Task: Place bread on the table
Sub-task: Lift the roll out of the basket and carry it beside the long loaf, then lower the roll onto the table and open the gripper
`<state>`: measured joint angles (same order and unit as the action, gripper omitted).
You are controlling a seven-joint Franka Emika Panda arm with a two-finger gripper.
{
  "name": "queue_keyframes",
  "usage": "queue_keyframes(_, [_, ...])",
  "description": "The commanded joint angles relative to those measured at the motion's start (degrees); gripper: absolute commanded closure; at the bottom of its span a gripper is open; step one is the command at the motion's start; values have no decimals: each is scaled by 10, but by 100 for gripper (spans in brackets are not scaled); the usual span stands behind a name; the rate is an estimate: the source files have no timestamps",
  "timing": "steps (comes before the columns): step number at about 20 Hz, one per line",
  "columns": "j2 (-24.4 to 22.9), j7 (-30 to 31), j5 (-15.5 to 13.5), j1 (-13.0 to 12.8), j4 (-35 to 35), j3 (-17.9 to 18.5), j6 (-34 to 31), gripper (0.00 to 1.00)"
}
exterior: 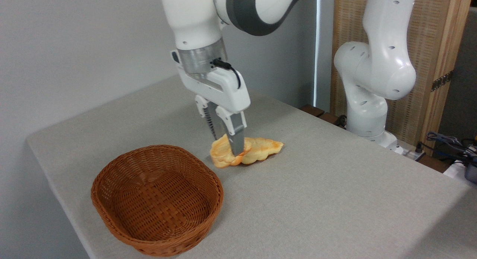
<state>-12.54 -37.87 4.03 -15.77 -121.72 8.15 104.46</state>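
Gripper point(228, 149) clamped on bread point(223, 154), bun's contact w/ table point(335, 199) unclear; bun partly hiding longer loaf point(262, 149) at right, just far-right of empty basket point(156, 199). Risk: on release bun sticks to finger or nudges loaf.

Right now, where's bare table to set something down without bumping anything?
Bare table spreads right of the basket, toward the near right corner. The far left strip behind the basket is also bare. It is crowded mid-table, where the gripper grips the bread, by the longer loaf.
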Motion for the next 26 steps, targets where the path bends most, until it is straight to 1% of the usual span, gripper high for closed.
queue_keyframes(1, [-59,-18,-9,-8,-80,3,-4,39])
queue_keyframes(2, [-58,-19,-9,-8,-84,0,-9,36])
queue_keyframes(3, [-56,-19,-9,-9,-88,-2,-16,20])
queue_keyframes(4, [-54,-19,-9,-17,-91,-4,-17,0])
queue_keyframes(5, [-52,-17,-9,-23,-91,-4,-16,0])
queue_keyframes(6, [-50,-18,-9,-24,-91,-4,-16,0])
queue_keyframes(18, [-47,-18,-9,-28,-87,-4,-6,0])
queue_keyframes(22, [-48,-18,-10,-27,-65,-3,-4,0])
queue_keyframes(26, [-48,-14,-9,-26,-52,2,29,0])
